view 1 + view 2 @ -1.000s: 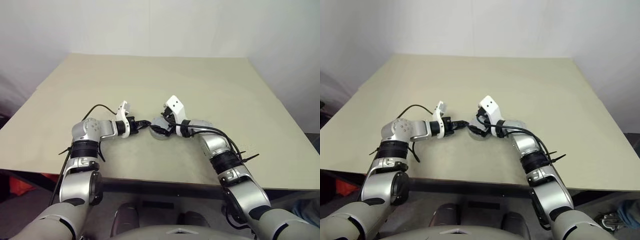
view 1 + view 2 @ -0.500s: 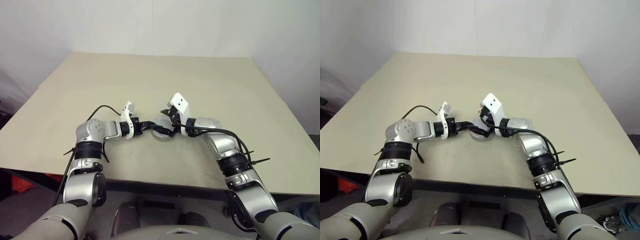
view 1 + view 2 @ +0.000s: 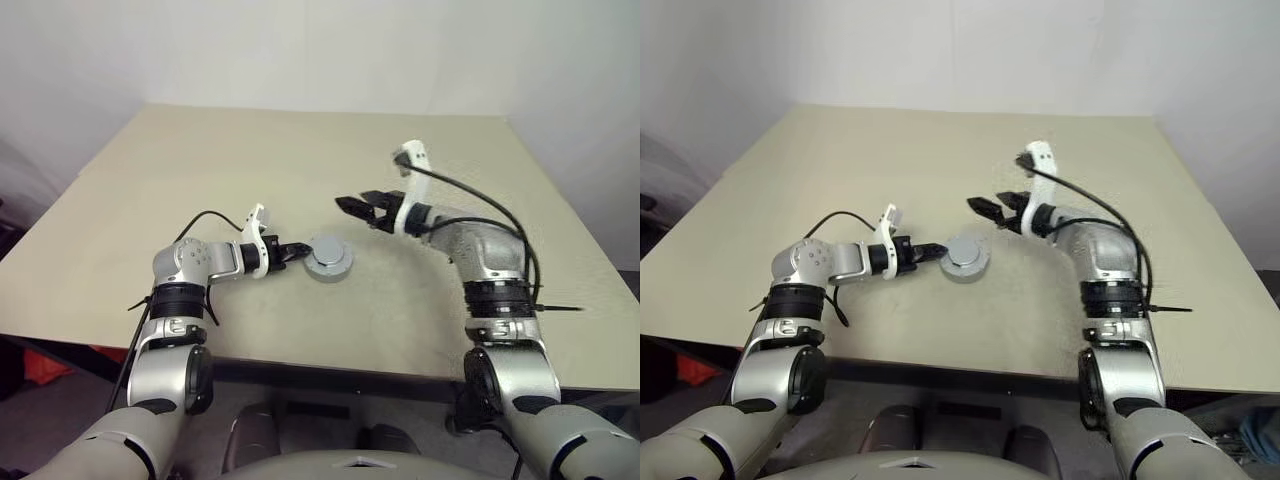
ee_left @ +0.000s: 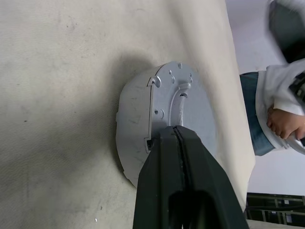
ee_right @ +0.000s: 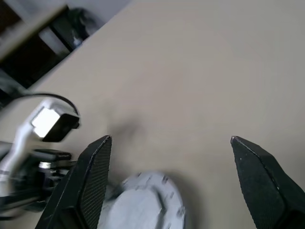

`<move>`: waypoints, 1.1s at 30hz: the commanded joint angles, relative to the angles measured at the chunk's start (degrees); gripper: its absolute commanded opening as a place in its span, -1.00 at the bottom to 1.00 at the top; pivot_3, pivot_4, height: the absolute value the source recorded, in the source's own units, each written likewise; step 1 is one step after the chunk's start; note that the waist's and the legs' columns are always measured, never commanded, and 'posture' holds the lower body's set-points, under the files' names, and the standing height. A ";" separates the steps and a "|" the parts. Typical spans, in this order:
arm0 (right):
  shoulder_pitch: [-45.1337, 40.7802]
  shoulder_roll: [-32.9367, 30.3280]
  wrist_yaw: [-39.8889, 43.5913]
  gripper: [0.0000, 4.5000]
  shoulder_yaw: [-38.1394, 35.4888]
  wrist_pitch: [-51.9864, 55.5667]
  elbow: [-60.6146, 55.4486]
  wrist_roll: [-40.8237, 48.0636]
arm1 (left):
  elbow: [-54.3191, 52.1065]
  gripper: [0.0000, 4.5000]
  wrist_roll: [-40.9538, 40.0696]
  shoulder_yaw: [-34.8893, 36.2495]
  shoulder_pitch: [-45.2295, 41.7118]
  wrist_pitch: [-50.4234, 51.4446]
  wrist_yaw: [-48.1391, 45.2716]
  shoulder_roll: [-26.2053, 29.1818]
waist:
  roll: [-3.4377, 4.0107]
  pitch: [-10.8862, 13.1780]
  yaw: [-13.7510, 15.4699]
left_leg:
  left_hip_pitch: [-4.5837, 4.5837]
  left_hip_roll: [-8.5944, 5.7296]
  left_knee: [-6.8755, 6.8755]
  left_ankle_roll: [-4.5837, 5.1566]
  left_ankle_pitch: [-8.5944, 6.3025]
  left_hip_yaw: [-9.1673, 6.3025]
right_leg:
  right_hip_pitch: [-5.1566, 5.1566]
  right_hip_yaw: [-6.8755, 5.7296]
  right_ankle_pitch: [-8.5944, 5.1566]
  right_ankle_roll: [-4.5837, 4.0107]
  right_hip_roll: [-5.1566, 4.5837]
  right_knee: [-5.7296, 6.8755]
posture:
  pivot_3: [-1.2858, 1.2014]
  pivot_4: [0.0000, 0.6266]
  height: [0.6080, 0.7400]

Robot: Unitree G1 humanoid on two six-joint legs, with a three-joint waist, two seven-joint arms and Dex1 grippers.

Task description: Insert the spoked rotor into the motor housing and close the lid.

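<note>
Motor housing (image 3: 330,259) lidded — on beige table (image 3: 200,170), white wall (image 3: 300,50) behind.

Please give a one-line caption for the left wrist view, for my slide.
Shut left gripper resting against the lidded motor housing on the table.

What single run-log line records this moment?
motor housing: lid on, on table | left gripper: shut, at housing rim | right gripper: open, raised

Both arms are silver-grey metal with black ribbed joint bands; behind the left gripper (image 3: 300,249) and the right gripper (image 3: 358,207), each of two black pointed fingers, sit white wrist camera brackets trailing black cables
</note>
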 commanded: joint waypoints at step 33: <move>-2.18 12.25 -11.40 0.99 -11.40 19.42 11.19 8.91 | -0.50 -1.00 1.82 -1.13 3.15 1.47 4.33 0.90 | 0.42 -0.65 -0.08 | 0.27 0.06 -0.06 -0.46 0.26 0.00 | 0.00 -0.01 -0.02 0.13 0.01 0.16 | 0.03 -1.00 1.00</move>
